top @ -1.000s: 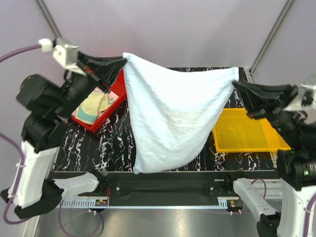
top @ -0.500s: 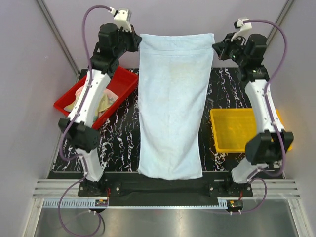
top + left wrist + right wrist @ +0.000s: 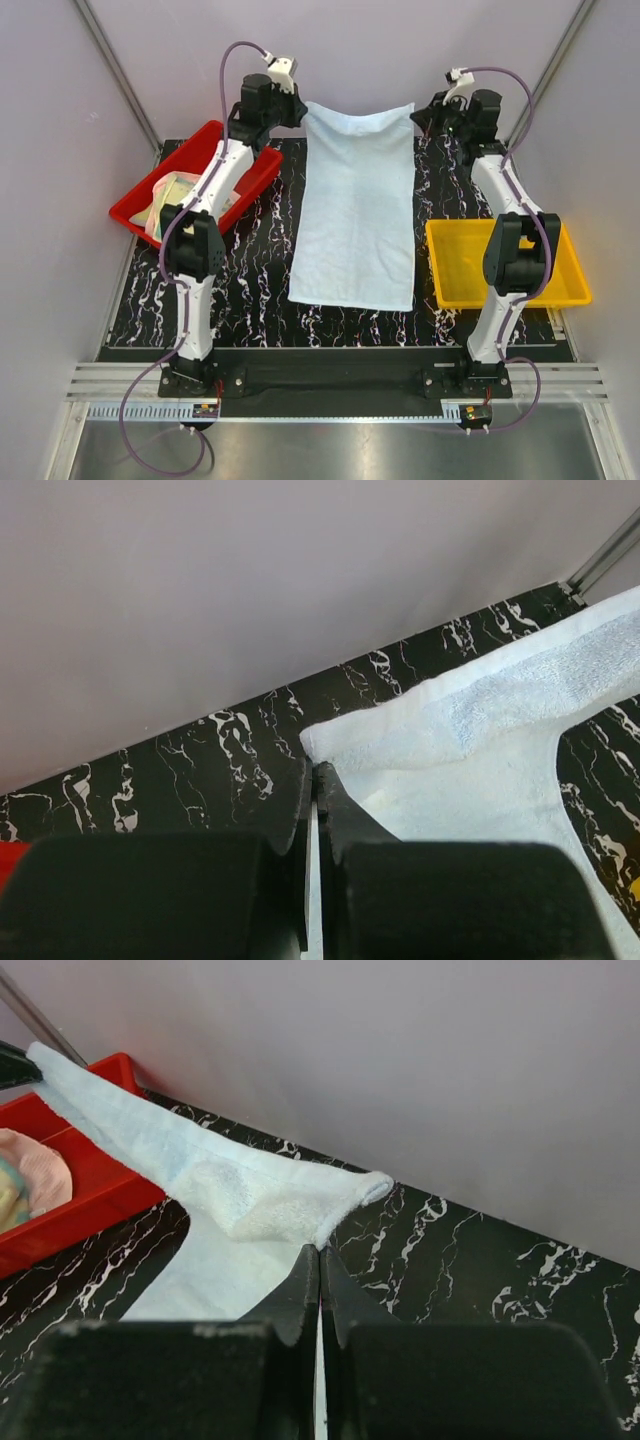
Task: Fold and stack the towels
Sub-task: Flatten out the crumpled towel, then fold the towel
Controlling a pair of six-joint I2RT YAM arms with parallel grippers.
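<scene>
A pale blue-white towel (image 3: 355,215) stretches from the far edge of the table toward the front, its near part lying flat on the black marbled table (image 3: 250,290). My left gripper (image 3: 300,108) is shut on its far left corner (image 3: 320,745). My right gripper (image 3: 418,110) is shut on the far right corner (image 3: 345,1215). The far edge of the towel hangs taut between both grippers well above the table. More towels (image 3: 172,198) in pink, teal and yellow lie bunched in the red tray (image 3: 215,140).
A yellow tray (image 3: 505,265) sits at the right of the table, beside the right arm. The red tray stands at the far left under the left arm. The pale back wall (image 3: 250,580) rises just behind both grippers.
Both arms have reached out to the far edge and come down, carrying the towel from a hanging drape to a stretched strip now partly laid along the table.
</scene>
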